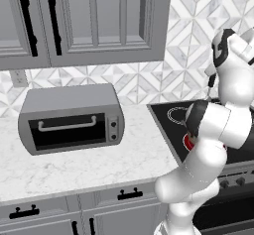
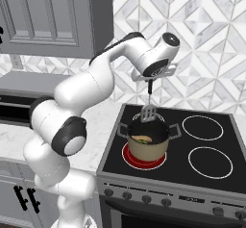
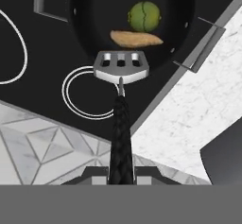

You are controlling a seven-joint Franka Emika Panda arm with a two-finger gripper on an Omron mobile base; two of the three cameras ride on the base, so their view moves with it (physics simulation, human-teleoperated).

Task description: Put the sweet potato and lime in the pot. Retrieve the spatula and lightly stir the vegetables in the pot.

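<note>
Hand view looks down the spatula [image 3: 121, 67], and the pincer [image 3: 121, 175] is pinching its thin black handle near the top end. The silver head hangs straight down, just over the near edge of the pot [image 3: 85, 10]. Inside the pot lie the lime [image 3: 144, 16] and the sweet potato [image 3: 136, 38], close together, maybe touching.

So both vegetables look to be in already, and the spatula is fetched. My guess is the stirring step is about to start, or has only just begun.

Right base view shows the pot [image 2: 148, 147] sitting on the stove [image 2: 206, 183], on the ring that glows red. The spatula [image 2: 149, 111] hangs over the back rim, with the head at about rim height. I cannot tell if it touches the rim.

Next the head needs to go down into the pot and push the two things gently round. It should go slow, so the lime does not roll out and the pot does not slide.

Hard to see: the fingertips are mostly behind the handle in the hand view. The lime is just a small green patch in the right base view. Left base view has the arm [image 1: 208, 145] covering the pot, and the worktop [image 1: 74, 164] holds a toaster oven [image 1: 72, 117]
</note>
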